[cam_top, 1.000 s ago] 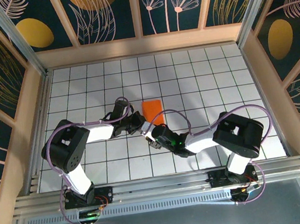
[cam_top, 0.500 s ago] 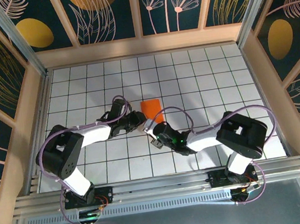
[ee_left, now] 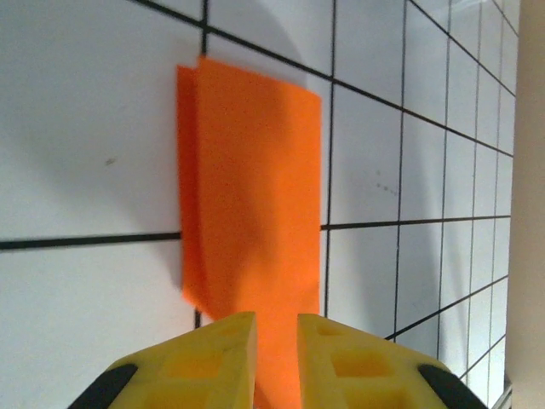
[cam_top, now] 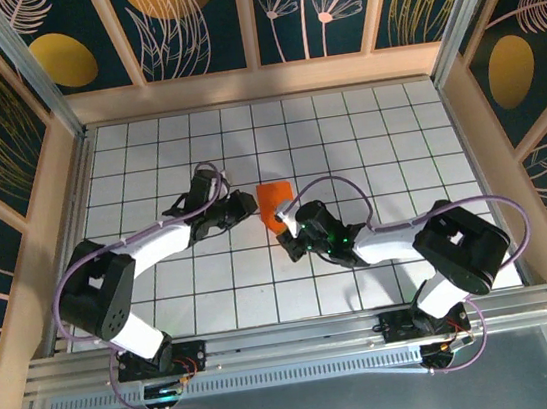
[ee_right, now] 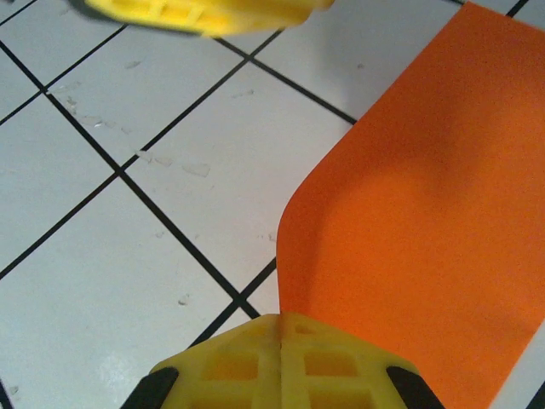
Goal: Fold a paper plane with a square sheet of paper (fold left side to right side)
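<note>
The square sheet of paper (cam_top: 274,200) is bright orange and lies folded into a narrow strip on the gridded table (cam_top: 397,148). In the left wrist view the sheet (ee_left: 255,196) shows two offset layers and runs down into the gap of my left gripper (ee_left: 277,328), whose yellow fingers (ee_left: 209,358) stand slightly apart. My right gripper (ee_right: 283,328) is shut on the near edge of the sheet (ee_right: 426,196), which curls up off the table there. In the top view the left gripper (cam_top: 245,206) sits at the sheet's left side and the right gripper (cam_top: 290,220) at its near corner. A paper plane is out of view.
Wooden walls (cam_top: 70,191) enclose the white gridded table on three sides. A metal rail (cam_top: 291,338) runs along the near edge by the arm bases. The left gripper's yellow finger (ee_right: 196,13) shows blurred at the top of the right wrist view.
Both arms have drawn slightly apart. The right gripper closed on the sheet's near edge. The left gripper's jaws parted, and the left arm drew back and up.
</note>
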Controlling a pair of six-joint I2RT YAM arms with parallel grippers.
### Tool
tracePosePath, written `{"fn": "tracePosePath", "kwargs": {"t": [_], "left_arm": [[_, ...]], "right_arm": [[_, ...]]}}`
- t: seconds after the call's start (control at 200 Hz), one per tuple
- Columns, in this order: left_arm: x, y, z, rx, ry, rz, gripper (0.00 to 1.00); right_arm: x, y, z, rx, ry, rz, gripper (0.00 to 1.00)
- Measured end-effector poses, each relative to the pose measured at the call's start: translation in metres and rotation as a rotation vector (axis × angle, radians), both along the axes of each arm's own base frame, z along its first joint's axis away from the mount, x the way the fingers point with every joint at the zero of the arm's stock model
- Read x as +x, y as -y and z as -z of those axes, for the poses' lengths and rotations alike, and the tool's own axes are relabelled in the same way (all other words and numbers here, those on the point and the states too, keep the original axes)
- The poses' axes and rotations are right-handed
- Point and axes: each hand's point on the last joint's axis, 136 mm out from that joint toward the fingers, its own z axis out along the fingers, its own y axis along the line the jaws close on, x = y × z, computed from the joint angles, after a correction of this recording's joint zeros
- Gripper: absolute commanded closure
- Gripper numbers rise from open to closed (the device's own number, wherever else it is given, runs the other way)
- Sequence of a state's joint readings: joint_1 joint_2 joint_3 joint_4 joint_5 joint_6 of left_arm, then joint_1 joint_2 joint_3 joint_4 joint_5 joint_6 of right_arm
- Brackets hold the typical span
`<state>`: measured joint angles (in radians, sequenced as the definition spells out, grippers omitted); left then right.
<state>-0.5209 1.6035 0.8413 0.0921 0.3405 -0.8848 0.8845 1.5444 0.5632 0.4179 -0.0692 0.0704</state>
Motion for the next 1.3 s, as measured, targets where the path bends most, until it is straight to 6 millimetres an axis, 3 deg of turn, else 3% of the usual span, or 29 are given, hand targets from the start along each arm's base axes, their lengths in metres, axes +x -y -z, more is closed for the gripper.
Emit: {"fn": "tracePosePath", "kwargs": {"t": [0.145, 0.385, 0.605, 0.821, 1.301], "left_arm": [[0.012, 0.013, 0.006, 0.002, -0.007, 0.045, 0.86], [0.027, 0.035, 0.033, 0.029, -0.054, 0.114, 0.89], [0.03, 0.058, 0.049, 0.042, -0.069, 0.182, 0.92], [0.026, 0.058, 0.075, 0.077, -0.117, 0.201, 0.95], [0.031, 0.059, 0.075, 0.094, -0.092, 0.214, 0.98]], "right_arm": [[-0.004, 0.0, 0.002, 0.032, -0.058, -0.017, 1.0], [-0.012, -0.004, 0.002, 0.069, -0.117, -0.046, 1.0], [-0.013, -0.004, 0.004, 0.081, -0.145, -0.049, 1.0], [-0.015, -0.004, 0.009, 0.085, -0.174, -0.049, 1.0], [-0.005, 0.006, 0.015, 0.109, -0.241, 0.003, 1.0]]}}
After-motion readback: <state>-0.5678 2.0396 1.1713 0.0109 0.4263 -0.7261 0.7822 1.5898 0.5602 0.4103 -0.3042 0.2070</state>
